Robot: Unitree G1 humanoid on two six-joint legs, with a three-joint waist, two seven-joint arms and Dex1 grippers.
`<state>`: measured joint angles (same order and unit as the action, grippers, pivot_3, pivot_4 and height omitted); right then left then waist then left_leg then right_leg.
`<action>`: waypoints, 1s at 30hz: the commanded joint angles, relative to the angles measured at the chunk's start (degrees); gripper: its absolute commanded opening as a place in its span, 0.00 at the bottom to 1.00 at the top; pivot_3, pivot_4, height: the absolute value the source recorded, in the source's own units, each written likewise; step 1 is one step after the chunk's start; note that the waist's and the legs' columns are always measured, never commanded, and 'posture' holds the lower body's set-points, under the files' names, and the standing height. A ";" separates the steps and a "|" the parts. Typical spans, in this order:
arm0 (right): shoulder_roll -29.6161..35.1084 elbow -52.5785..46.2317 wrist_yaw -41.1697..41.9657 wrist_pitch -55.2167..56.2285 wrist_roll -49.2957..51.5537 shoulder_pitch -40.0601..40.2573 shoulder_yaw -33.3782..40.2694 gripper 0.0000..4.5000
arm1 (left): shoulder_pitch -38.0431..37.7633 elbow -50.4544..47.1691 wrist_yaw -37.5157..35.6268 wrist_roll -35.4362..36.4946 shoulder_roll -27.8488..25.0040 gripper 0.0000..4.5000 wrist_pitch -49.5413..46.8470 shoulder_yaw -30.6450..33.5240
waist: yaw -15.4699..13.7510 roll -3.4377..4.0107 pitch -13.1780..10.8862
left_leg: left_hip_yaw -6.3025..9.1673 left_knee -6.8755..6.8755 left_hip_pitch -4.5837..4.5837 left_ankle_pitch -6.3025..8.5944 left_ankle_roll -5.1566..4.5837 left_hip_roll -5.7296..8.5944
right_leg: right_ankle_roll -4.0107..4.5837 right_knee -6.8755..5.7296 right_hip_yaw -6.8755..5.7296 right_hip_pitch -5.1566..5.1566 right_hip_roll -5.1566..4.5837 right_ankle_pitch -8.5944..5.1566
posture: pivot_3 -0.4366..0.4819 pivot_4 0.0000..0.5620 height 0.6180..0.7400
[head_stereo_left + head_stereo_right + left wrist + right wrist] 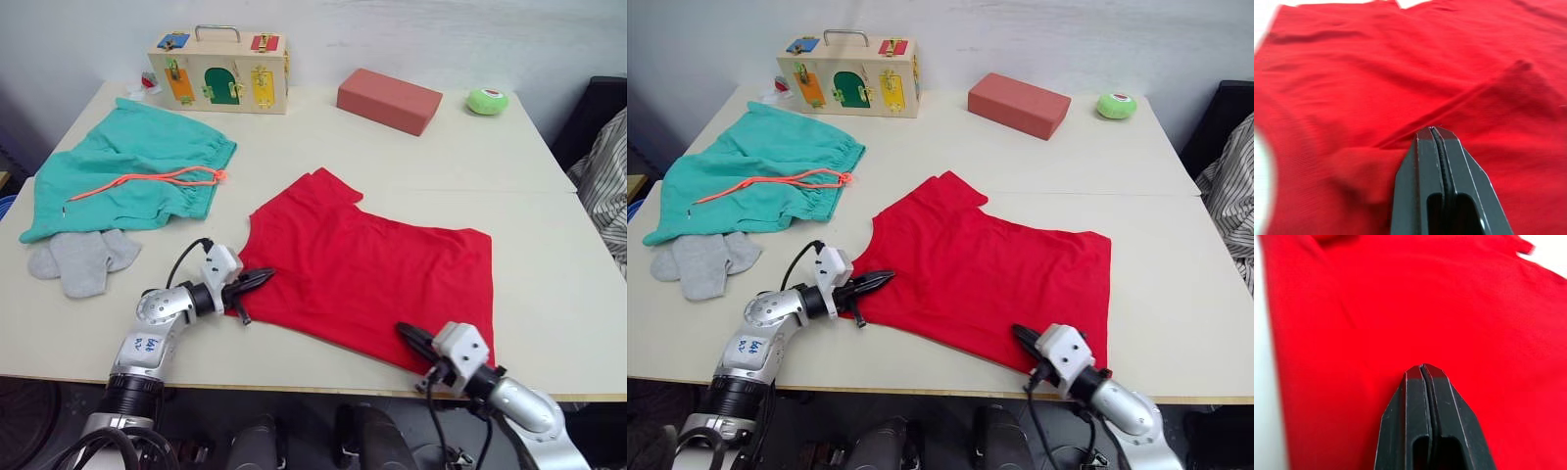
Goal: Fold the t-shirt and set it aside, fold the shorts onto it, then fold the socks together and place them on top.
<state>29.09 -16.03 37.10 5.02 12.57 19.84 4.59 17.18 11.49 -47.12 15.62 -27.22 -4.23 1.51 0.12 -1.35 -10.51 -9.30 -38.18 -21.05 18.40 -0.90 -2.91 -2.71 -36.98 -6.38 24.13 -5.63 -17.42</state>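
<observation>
The red t-shirt [372,264] lies flat in the middle of the table, one sleeve pointing to the far side. My left gripper [263,277] is shut and empty over its left edge, and a ridge of cloth runs from the fingertips [1432,131] in the left wrist view. At the near hem my right gripper [407,335] is shut and empty just over the red cloth [1449,308]. The teal shorts [132,171] with an orange drawstring [147,181] are spread at the far left. The grey socks [83,259] lie side by side just in front of them.
A wooden latch box [219,73] stands at the back left. A red-brown block [389,100] and a small green round object [487,101] sit at the back right. Striped cloth [602,181] hangs beyond the table's right edge.
</observation>
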 commanded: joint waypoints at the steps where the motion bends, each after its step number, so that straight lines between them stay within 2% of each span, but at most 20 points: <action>1: 3.68 -4.18 5.53 -2.65 12.95 1.92 9.63 0.00 | -0.50 -3.59 -7.50 8.60 -3.50 0.01 -0.84 6.22 | 0.09 0.01 -0.01 | 0.00 -0.01 -0.03 0.00 0.00 -0.01 | 0.00 -0.01 0.00 0.03 0.00 0.00 | 0.48 0.27 1.00; 2: 4.78 -5.69 6.60 -3.67 14.77 2.53 10.92 0.00 | -0.96 -4.34 -9.54 8.80 -5.20 0.01 -0.95 6.31 | 0.15 0.00 -0.01 | 0.00 -0.01 -0.03 0.00 0.00 -0.02 | 0.00 -0.02 0.00 0.03 0.01 0.00 | 0.48 0.27 1.00; 5: 9.10 -9.52 11.40 -5.39 15.92 6.38 12.60 0.14 | -3.17 -6.04 -15.77 7.58 -10.79 0.14 0.85 5.60 | 0.20 0.03 0.00 | 0.00 0.01 0.02 -0.01 0.03 -0.09 | 0.02 -0.03 0.00 0.03 0.08 -0.01 | 0.48 0.27 1.00; 8: 12.54 -11.89 15.33 -3.14 12.34 11.30 13.77 0.36 | -5.67 -6.54 -20.23 6.34 -15.28 0.34 4.85 6.20 | -0.05 0.03 0.00 | 0.02 0.08 0.04 -0.01 0.04 -0.09 | 0.05 0.01 -0.02 0.02 0.09 -0.03 | 0.48 0.27 1.00; 13: 12.98 -11.41 14.58 -0.41 5.40 16.83 15.29 0.74 | -10.33 -4.99 -23.23 2.36 -19.51 0.68 12.86 5.73 | -0.22 0.02 0.00 | 0.01 0.08 -0.05 0.08 -0.01 -0.05 | 0.05 0.16 -0.03 0.03 0.00 -0.03 | 0.48 0.27 1.00; 15: 12.65 -11.18 13.77 -0.81 3.55 18.24 15.78 0.74 | -10.81 -4.10 -21.97 -0.04 -19.58 0.68 15.43 5.01 | -0.22 0.02 0.00 | 0.00 0.08 -0.04 0.12 -0.04 -0.02 | 0.03 0.18 -0.01 0.03 -0.07 -0.01 | 0.48 0.27 1.00; 20: 13.22 -10.11 13.80 -0.77 0.41 21.18 16.95 0.74 | -10.72 -5.49 -17.98 -2.22 -17.66 0.68 13.93 3.60 | -0.25 0.02 0.00 | 0.02 0.10 -0.08 0.20 -0.15 -0.03 | 0.03 0.17 -0.01 0.07 -0.08 -0.02 | 0.48 0.27 1.00; 27: 12.10 -9.32 11.85 -4.36 -0.96 22.43 18.40 0.74 | -9.89 -3.99 -16.69 -4.15 -17.43 0.68 13.52 1.55 | -0.18 0.02 0.00 | 0.01 0.10 -0.04 0.20 -0.16 -0.04 | 0.03 0.14 0.00 0.07 -0.07 -0.02 | 0.48 0.27 1.00; 30: 12.83 -8.35 12.26 -4.78 -1.54 21.98 17.53 0.60 | -9.10 -3.24 -16.63 -4.58 -17.83 0.69 12.64 1.02 | -0.19 0.01 0.01 | 0.01 0.10 -0.02 0.25 -0.19 -0.04 | 0.04 0.13 0.00 0.06 -0.07 -0.02 | 0.48 0.27 1.00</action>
<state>41.82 -25.16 49.80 0.97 11.54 41.74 21.06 7.73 7.55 -64.39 12.27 -44.66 9.14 3.28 -0.07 -1.34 -10.50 -9.29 -38.08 -21.07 18.65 -1.11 -2.95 -2.67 -36.84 -6.38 24.19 -5.70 -17.43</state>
